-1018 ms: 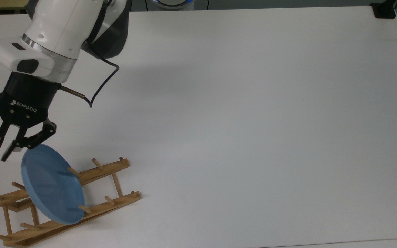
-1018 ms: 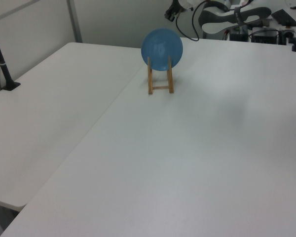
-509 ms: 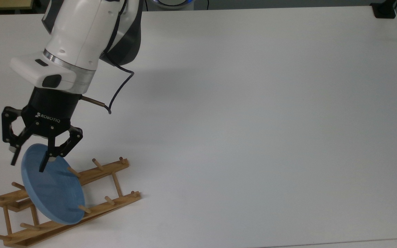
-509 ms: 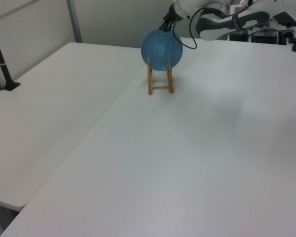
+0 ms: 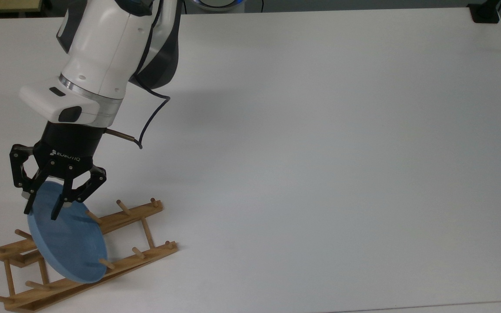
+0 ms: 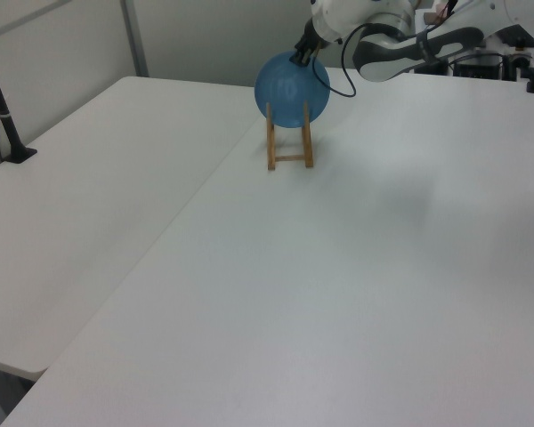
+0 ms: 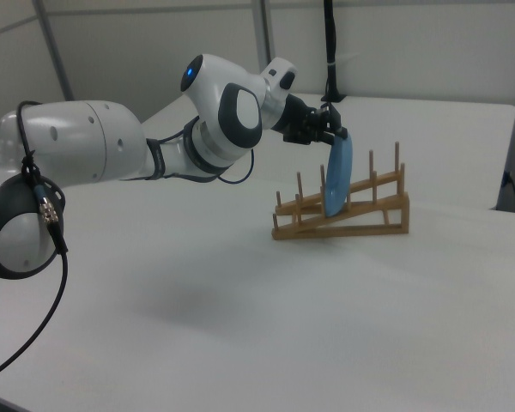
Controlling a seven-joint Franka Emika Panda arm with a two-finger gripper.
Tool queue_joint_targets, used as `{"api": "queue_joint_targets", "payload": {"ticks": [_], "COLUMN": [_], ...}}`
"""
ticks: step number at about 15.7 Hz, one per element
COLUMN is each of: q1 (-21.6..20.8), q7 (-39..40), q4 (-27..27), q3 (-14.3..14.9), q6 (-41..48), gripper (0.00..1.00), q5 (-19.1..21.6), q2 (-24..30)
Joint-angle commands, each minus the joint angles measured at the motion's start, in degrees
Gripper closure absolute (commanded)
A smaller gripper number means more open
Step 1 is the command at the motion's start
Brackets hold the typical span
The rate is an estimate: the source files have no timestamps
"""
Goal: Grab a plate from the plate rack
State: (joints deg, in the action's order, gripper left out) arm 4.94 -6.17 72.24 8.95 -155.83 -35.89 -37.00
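One thin edge decides the coming move: the top rim of the plate (image 5: 65, 237), which stands on edge in the plate rack (image 5: 133, 217), leaning between the upright pegs. Taking the rack as landmark, the plate sits toward its end at the top view's left, clearly wider than the two rails are apart, its flat faces looking along them. The end effector (image 5: 41, 208) hangs over that same end of the rack, just above the rails' line, and its open fingers (image 5: 57, 208) straddle the plate's upper rim, one on each face, not visibly pressing on it. In the right view the end effector (image 7: 324, 120) meets the plate (image 7: 337, 180) at its highest point. My judgement is that the fingers need only close across the plate's thickness, then lift upward, clear of the pegs.
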Motion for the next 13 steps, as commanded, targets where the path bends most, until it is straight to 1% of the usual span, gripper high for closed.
{"api": "queue_joint_targets", "payload": {"ticks": [1,4,6,9,11,13], "q1": [-0.1,0.0,0.1,0.1,0.2,0.2], "q7": [-1.0,-1.0,-1.0,-1.0,-1.0,-1.0], "q4": [1.2,1.2,1.2,1.2,1.2,1.1], "q3": [0.3,0.5,0.5,0.5,0.7,0.7], "q6": [0.0,-0.1,-0.1,-0.1,-0.1,-0.1], "gripper": [0.66,0.69,0.72,0.86,0.9,0.96], "q5": [-2.4,-4.5,-5.1,-5.7,-6.6,-7.6], "q2": [0.4,0.4,0.4,0.3,0.3,0.3]}}
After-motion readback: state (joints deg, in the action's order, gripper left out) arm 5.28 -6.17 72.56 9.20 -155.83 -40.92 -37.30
